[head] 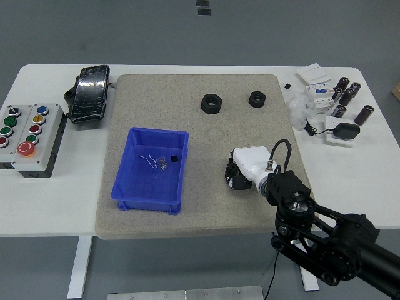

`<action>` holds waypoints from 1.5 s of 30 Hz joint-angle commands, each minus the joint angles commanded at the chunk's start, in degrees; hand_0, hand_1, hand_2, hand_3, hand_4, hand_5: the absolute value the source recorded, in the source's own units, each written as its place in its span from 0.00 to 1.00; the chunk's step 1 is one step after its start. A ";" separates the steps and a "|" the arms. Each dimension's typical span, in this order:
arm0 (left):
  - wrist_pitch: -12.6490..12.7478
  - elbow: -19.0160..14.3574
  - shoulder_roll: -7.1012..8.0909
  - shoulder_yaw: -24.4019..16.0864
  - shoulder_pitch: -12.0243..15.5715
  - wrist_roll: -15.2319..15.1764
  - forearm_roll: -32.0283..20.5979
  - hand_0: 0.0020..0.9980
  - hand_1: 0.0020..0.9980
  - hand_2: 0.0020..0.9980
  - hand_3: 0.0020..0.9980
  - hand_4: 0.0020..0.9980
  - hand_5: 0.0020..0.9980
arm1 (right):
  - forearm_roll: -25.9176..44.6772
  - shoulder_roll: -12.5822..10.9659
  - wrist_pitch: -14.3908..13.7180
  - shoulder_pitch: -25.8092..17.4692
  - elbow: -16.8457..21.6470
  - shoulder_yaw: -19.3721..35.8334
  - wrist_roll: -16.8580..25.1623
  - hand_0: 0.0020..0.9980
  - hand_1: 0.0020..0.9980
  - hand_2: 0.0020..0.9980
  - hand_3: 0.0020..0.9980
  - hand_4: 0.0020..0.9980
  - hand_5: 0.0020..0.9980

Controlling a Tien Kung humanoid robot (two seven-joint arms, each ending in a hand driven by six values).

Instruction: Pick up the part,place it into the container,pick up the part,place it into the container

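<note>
Head view. I see one robot hand, the right hand [245,166], coming in from the lower right corner; its black arm is cut off by the bottom and right edges. The white fingers are curled down onto the mat [187,212] near its right edge. I cannot tell whether they hold anything: the palm side is hidden beneath the hand, and only dark and white finger segments show at its left.

I count two black nuts on the mat's far half, well apart from the hand: the larger nut [211,103] and, to its right, the smaller nut [257,99]. Both lie flat and neither touches the other.

One blue bin [132,187] sits on the mat's left half. Inside it I make out a small black piece [174,159] near the far right corner, a thin white wire, and something clear that is too small to identify.

On the tabletop's left edge stand two button boxes [28,132], the nearer-left one partly cut off. One black wrapped bundle [89,94] lies beside the mat's far left corner. At the far right corner I see a cluster of dark cylinders [350,97], roughly five, plus white parts and a black adapter [345,131]; details there are unclear.
</note>
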 joint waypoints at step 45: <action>-0.30 0.00 0.46 -0.91 -0.38 0.13 1.79 0.62 0.56 0.54 0.64 0.70 0.29 | 9.85 8.09 -5.90 17.49 -0.84 -14.31 13.27 0.69 0.78 0.80 0.76 0.76 0.30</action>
